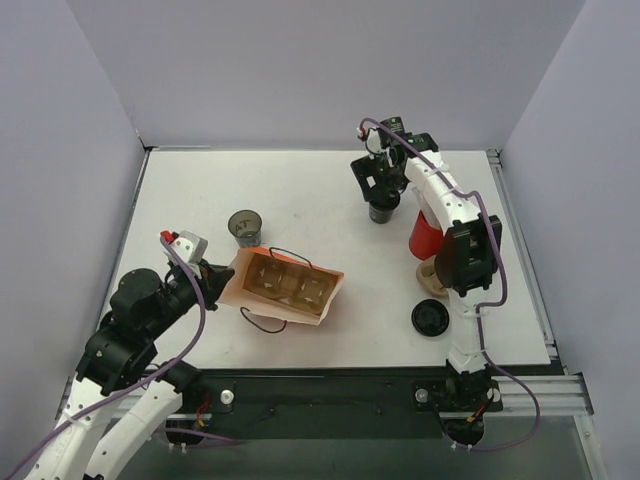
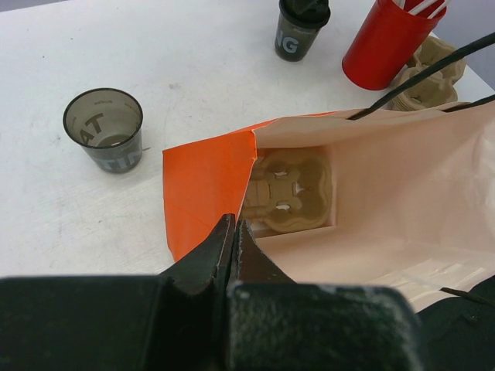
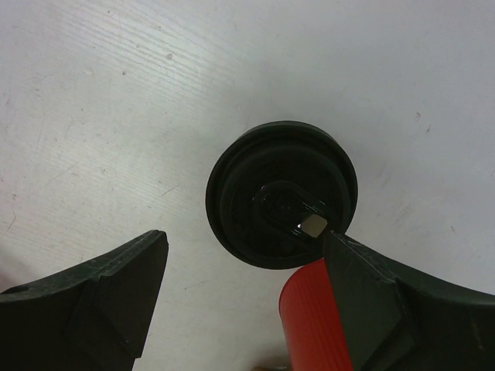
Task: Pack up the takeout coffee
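You're reaching: right gripper (image 3: 244, 243) hovers wide open, empty, over the small dark black-lidded takeout coffee (image 3: 281, 193), back right; left gripper (image 2: 233, 228) pinches the orange paper bag (image 2: 205, 178) by its rim. Lower, then close.

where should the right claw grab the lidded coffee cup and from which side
Probably best to take the takeout coffee by its round body just under the lid, from straight above: it stands upright and the open right claw hovers over it. Mind the red cup close beside.
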Tool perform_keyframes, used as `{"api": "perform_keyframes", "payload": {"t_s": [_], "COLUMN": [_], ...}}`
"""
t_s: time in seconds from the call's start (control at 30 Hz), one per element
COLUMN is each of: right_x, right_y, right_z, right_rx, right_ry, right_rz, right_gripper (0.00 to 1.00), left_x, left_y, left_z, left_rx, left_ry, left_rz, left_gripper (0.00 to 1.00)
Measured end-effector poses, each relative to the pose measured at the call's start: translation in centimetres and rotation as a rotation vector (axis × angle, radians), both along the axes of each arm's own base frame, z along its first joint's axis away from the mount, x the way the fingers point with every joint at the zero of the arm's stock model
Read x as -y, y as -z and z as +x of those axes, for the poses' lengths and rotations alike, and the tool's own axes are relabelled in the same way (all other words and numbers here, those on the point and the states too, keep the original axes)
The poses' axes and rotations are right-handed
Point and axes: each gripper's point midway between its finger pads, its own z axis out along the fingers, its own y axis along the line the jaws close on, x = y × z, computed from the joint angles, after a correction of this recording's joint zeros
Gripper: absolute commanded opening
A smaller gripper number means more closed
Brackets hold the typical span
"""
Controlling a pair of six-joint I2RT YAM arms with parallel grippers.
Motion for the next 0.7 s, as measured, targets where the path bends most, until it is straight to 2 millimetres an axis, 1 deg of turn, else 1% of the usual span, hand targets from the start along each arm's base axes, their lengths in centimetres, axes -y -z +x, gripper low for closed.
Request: {"api": "perform_keyframes", "payload": {"t_s": [0.23, 0.37, 0.57, 0.7], "right_x": [0.6, 1.4, 2.4, 2.5], "right_y": [1.0, 1.4, 1.3, 1.1], "right_z": [0.5, 0.8, 1.3, 1.4], "right_rx": [-0.014, -0.022, -0.019, -0.018], "right_ry": [0.019, 0.039, 0.065, 0.071], "right_rz": [-0.009, -0.009, 0.001, 0.012], "right_gripper": [0.85, 0.85, 0.85, 0.85], "left_x": [-0.3, -0.4, -0.5, -0.6], "left_y": [-0.5, -0.4, -0.5, -0.5], "left_z": [-0.2, -0.1, 0.0, 0.0], "left_rx": [0.001, -0.002, -0.006, -0.011], "left_ry": [-0.012, -0.018, -0.031, -0.04], "left_rz": [0.003, 0.003, -0.004, -0.012], "left_gripper": [0.0, 0.0, 0.0, 0.0]}}
